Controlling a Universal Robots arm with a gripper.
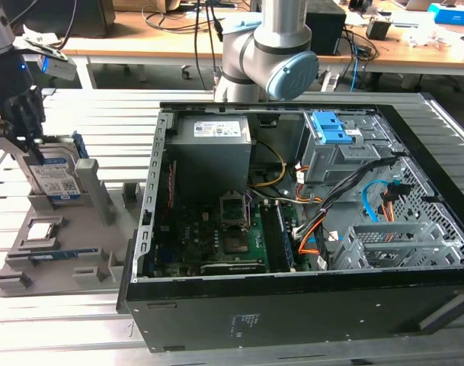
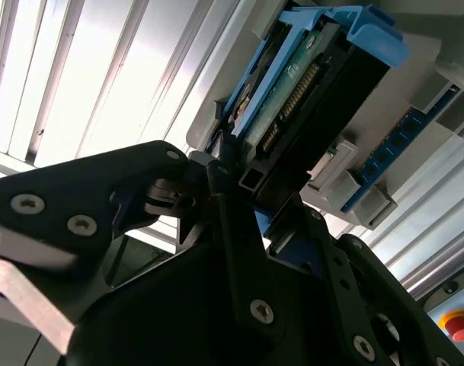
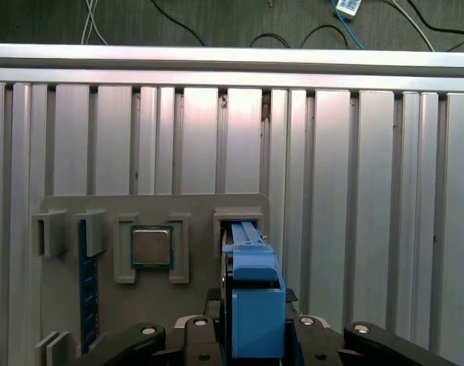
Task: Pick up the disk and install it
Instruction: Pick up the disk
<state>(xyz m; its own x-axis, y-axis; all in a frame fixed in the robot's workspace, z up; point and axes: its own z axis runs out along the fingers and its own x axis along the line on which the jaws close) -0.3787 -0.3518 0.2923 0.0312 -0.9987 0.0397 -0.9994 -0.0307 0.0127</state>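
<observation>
the gripper (image 1: 33,149) is clamped on the disk (image 1: 55,181), with its fingers (image 2: 230,221) on either side of the blue bracket. the disk stands upright at the grey holder's (image 1: 79,244) far corner, on the exterior view's left.

The parts tray (image 1: 102,259) lies on the slatted table (image 1: 64,335), to the exterior view's left of the open computer case (image 1: 292,305). The disk (image 1: 55,179) stands upright in a tray slot, between the fingers of the gripper (image 1: 32,145), apparently touching both. A processor chip (image 1: 40,231) lies in a tray recess before the disk. The drive bay (image 1: 334,156) sits inside the case, at its far side.
</observation>
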